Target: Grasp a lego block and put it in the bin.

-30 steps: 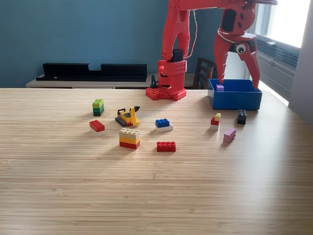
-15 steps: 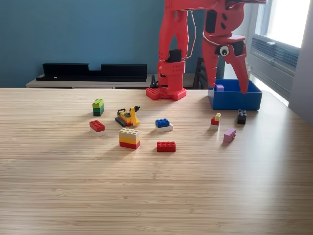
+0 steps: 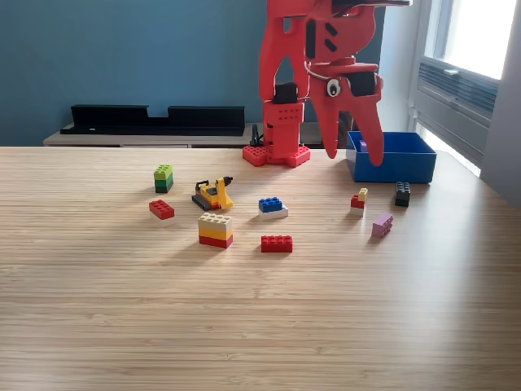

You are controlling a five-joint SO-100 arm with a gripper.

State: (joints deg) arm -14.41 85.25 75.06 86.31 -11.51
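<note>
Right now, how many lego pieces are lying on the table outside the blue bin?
9: green stack, red brick, yellow vehicle, tan-yellow-red stack, blue-white brick, red flat brick, small red-yellow piece, black stack, pink piece. The bin may hide more.

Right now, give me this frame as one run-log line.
pincer: open, empty, raised beside bin | bin: at the exterior view's right, purple piece inside | blocks: loose on table | nearest: red-yellow block

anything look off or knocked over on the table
Nothing is spilled or damaged. The pink block lies tilted rather than flat, and the small yellow toy vehicle is the only thing among the bricks that is not a plain block. The bin sits upright, and the open hand holds nothing.
</note>
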